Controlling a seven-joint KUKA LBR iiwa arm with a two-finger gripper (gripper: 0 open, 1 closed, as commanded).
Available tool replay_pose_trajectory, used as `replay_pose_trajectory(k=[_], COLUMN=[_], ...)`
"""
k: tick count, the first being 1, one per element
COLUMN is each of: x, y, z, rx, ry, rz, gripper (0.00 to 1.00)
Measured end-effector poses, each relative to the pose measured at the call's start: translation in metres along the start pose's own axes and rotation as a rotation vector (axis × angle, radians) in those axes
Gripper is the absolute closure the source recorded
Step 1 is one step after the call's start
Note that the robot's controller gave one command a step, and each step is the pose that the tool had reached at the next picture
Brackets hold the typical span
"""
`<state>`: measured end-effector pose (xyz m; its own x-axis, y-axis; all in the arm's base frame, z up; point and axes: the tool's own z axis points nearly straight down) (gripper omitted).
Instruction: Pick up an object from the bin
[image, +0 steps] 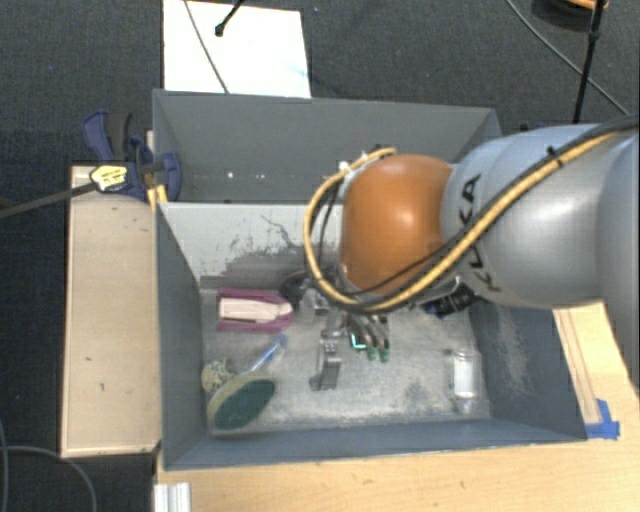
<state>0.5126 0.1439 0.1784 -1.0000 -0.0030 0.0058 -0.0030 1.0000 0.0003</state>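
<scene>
My gripper hangs below the orange cover, low over the bin floor near the middle. A pink and purple block-shaped thing lies to its left by the back wall. Between that and the gripper a thin clear-blue stick rests on the floor, just left of the gripper. A round dark green pad lies at the front left corner. Small green-tipped parts show right beside the gripper; whether they are loose or part of it I cannot make out.
A small white bottle lies at the front right of the bin floor. The arm and its orange cover hide the back right part of the bin. Bare floor shows in front of the gripper.
</scene>
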Motion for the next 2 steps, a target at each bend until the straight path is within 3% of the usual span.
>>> replay_pose_trajectory(k=[1,2], x=[0.0187,0.0163], y=[0.0687,0.0669], z=[0.1117,0.1085], rx=[0.0,0.0], ry=[-0.001,-0.006], rz=[-0.179,-0.17], gripper=[0.0,1.0])
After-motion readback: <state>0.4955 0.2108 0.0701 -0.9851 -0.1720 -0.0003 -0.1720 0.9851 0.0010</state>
